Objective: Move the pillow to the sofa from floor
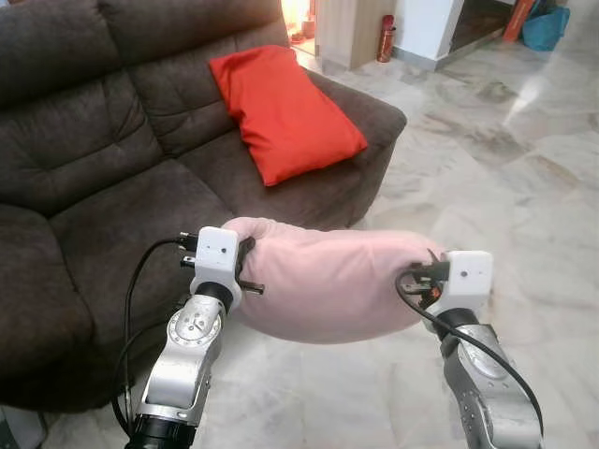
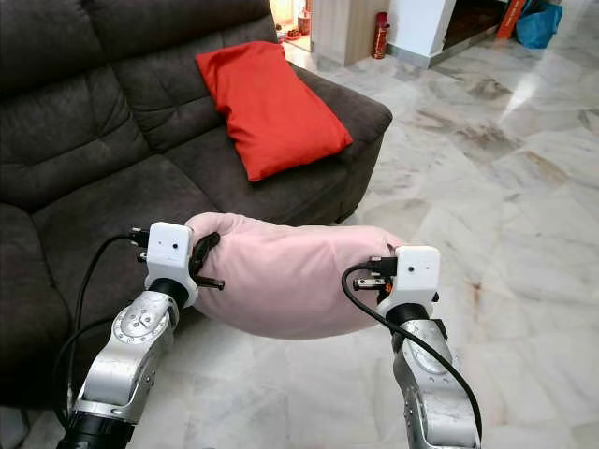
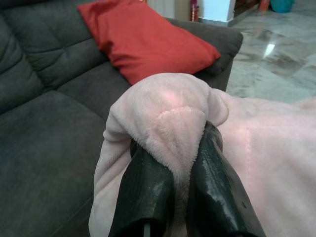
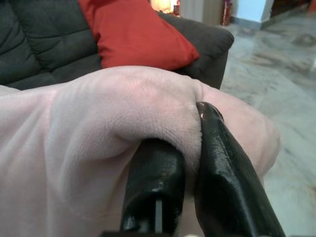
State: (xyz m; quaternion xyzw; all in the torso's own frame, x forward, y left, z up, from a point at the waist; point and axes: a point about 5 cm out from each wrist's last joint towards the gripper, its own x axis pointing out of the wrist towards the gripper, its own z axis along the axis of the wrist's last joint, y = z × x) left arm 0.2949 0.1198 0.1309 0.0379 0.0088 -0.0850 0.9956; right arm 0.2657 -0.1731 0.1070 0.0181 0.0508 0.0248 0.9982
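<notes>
While both hands gripped it, the pillow (image 1: 328, 281) hung in the air between them, off the floor (image 1: 524, 187) and just in front of the sofa (image 1: 94, 187). The left hand (image 3: 173, 192) had its two black fingers (image 3: 145, 190) pressed together on a bunched fold at one end, and the right hand (image 4: 187, 177) pinched a fold of the cover at the other end the same way.

It looked soft and light. The cover puckered wherever the fingers bit in, and the body bulged and sagged a little between the two holds, so it would likely give under any squeeze and carry no real weight. The fleecy cloth seemed unlikely to slip, though a pinch on the cover alone could pull loose fabric rather than the filling. The two ends, gathered into thick folds, looked like the sound places to hold it, as a single hold would probably let it droop and swing.

It was pale pink, with a plush, slightly fuzzy nap, long and rounded like a bolster, and plump at the middle. A red cushion (image 1: 285, 112) leaned against the dark brown sofa's arm, well apart from it. By my judgement, the open seat beside that cushion was where the pillow should be set.
</notes>
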